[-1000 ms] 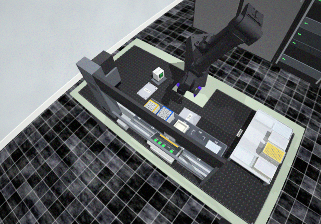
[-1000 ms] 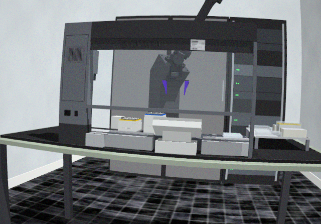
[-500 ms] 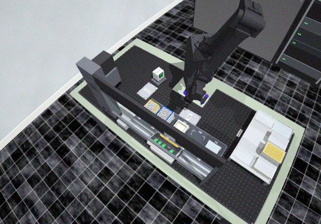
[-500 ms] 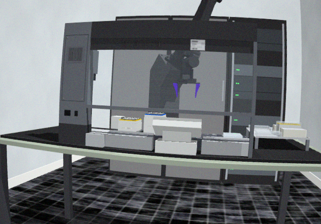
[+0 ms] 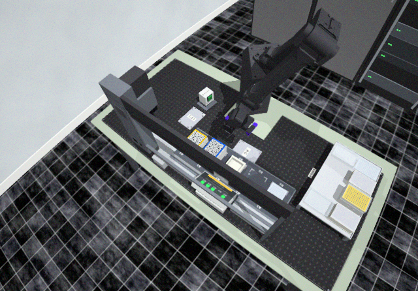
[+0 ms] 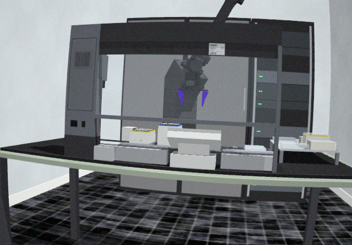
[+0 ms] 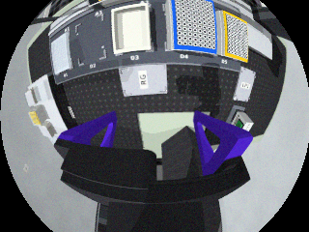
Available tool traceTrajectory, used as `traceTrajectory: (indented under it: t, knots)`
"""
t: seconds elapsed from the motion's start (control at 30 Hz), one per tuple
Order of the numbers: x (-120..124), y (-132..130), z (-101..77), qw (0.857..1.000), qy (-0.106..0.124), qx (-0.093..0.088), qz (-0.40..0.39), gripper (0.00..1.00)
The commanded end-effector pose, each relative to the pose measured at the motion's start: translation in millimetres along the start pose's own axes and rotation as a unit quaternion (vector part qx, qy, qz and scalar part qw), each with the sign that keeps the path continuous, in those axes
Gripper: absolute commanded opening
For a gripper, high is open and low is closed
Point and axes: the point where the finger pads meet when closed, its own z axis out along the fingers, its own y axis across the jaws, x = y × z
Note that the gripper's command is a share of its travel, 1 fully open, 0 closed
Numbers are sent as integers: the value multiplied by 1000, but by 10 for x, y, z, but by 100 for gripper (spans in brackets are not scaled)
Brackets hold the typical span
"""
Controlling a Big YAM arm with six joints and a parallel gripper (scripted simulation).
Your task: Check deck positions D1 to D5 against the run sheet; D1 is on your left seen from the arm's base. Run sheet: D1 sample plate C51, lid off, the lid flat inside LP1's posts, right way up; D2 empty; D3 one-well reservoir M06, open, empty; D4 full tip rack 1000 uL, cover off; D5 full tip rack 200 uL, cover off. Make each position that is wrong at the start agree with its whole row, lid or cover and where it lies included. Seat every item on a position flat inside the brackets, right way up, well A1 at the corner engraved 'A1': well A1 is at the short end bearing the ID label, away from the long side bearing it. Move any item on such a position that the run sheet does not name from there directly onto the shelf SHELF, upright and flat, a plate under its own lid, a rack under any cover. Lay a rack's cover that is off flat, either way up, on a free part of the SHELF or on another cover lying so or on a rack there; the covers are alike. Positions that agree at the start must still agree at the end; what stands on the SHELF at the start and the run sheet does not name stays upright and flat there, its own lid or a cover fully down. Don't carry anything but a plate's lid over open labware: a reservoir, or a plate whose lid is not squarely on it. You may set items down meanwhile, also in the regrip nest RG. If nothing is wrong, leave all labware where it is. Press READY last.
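My gripper is open and empty, its purple fingers high above the deck's near edge, behind the RG nest. In the wrist view the deck row lies ahead. From left there: a pale plate on D1, which looks lidded, bare brackets at D2, an open white reservoir on D3, a blue-framed uncovered tip rack on D4, and a yellow-framed uncovered tip rack on D5. The LP1 pad holds nothing. The READY button box stands behind it.
A dark gantry beam runs along the far side of the deck row. The shelf at the right holds several white items and a yellow tip rack. A panel with green lights sits beyond the beam.
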Motion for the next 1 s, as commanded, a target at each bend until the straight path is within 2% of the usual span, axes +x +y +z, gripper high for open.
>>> traceTrajectory:
  t: [0.0,0.1,0.97]
  knots:
    - [-108,-160,-5,1000,-1,6,-18,100]
    - [-137,-202,-6,1000,-1,5,-18,100]
    - [-872,-1204,-39,1000,-6,5,-18,100]
